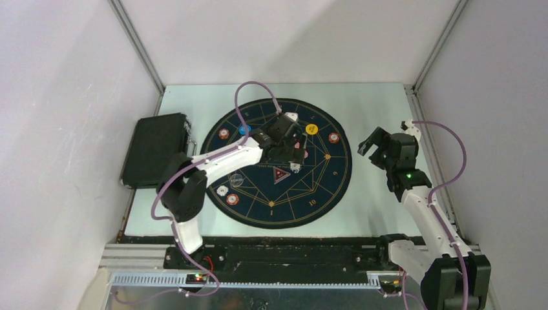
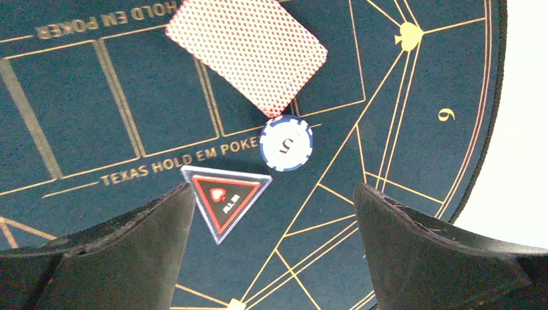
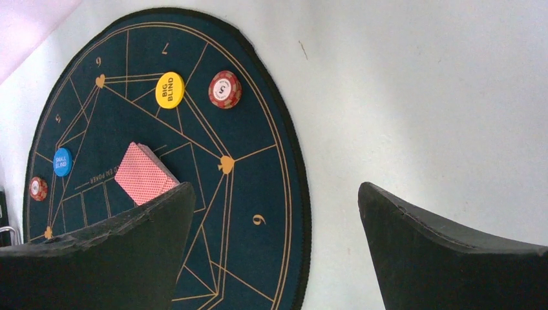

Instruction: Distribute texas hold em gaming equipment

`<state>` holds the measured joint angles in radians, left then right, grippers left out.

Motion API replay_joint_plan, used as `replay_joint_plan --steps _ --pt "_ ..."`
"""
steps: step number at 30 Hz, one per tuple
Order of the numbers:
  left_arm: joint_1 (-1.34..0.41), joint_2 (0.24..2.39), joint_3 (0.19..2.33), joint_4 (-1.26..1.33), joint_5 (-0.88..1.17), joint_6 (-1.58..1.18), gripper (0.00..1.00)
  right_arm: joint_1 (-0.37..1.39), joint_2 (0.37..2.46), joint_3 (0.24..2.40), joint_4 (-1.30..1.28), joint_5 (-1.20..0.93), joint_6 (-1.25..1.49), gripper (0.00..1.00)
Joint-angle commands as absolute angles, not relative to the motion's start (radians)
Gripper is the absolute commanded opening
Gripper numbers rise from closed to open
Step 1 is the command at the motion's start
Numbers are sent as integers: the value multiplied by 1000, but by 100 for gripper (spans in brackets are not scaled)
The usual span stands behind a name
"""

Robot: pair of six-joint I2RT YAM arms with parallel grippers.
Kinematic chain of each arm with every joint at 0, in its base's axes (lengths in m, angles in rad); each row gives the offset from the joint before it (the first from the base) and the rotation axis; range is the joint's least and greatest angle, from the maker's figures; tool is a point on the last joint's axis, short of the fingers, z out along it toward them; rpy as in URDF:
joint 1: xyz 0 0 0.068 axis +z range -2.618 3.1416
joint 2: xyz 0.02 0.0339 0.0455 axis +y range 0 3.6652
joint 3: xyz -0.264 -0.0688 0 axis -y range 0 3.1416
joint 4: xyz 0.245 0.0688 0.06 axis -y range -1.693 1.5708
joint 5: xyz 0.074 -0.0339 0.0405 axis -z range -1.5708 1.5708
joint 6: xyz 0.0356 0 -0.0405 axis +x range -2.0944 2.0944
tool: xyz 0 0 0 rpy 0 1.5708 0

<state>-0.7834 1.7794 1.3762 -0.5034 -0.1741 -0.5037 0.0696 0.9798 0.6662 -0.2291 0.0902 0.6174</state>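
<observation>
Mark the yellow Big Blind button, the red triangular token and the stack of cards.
yellow Big Blind button (image 3: 170, 90): right wrist view, centre of its lettered face.
red triangular token (image 2: 224, 201): left wrist view, its red-bordered middle.
stack of cards (image 2: 249, 55): left wrist view, middle of the top card's patterned back.

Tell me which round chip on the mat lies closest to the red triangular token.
The white chip with blue edge marks, numbered 5, lies just beside the token. The yellow chip and the blue chip sit farther out.

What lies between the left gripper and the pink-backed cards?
Left wrist view: a blue-white chip and a red triangle token lie between the open left gripper and the cards.
</observation>
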Motion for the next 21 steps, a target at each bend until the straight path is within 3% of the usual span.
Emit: replay_joint_plan --steps 1,13,21 --pt "-787 1837 1441 -487 -89 -489 98 63 983 669 -204 91 603 100" --pt "-807 1992 1565 -553 -107 -476 86 58 995 669 -197 97 601 100" --pt "-808 2069 1627 -591 -133 -474 84 54 998 669 -196 102 601 100"
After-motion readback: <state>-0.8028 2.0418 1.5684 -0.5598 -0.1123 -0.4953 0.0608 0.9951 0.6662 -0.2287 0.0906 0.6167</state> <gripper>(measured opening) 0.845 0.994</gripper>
